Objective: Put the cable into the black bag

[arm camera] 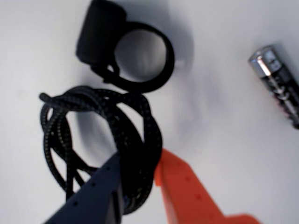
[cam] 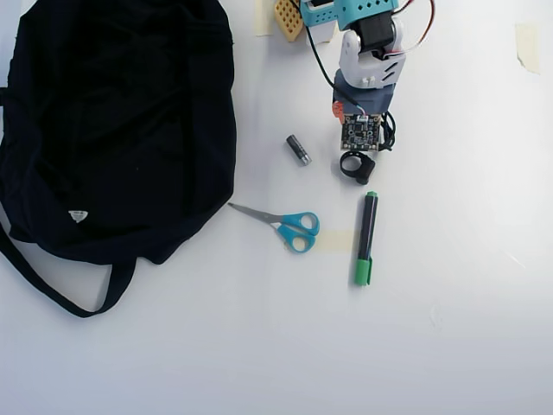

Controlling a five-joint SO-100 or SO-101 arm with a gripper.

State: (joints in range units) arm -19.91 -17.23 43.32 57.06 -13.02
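- The cable (arm camera: 100, 140), a thin black braided cord wound into a small loose coil, fills the lower left of the wrist view; the coil is slightly taller than wide there, and one loose end points toward the left edge of the frame.
- In the overhead view only a sliver of the cable (cam: 386, 138) shows, at the right side of the arm's wrist, right of centre in the upper part of the frame.
- The gripper (arm camera: 138, 186) rises from the bottom edge of the wrist view, its dark finger on the left and its orange finger on the right, with the coil's right-hand strands pinched in the narrow gap between them.
- A small thick black ring (arm camera: 140, 58) with a block on one side lies just above the coil.
- A dark cylindrical battery with a silver cap (arm camera: 278, 84) sits at the right edge.
- On the white table (cam: 449, 328), blue-handled scissors (cam: 289, 226) and a green-and-black marker (cam: 366, 238) lie below the arm.
- The large soft black bag (cam: 121, 121) fills the upper left, well apart from the cable.
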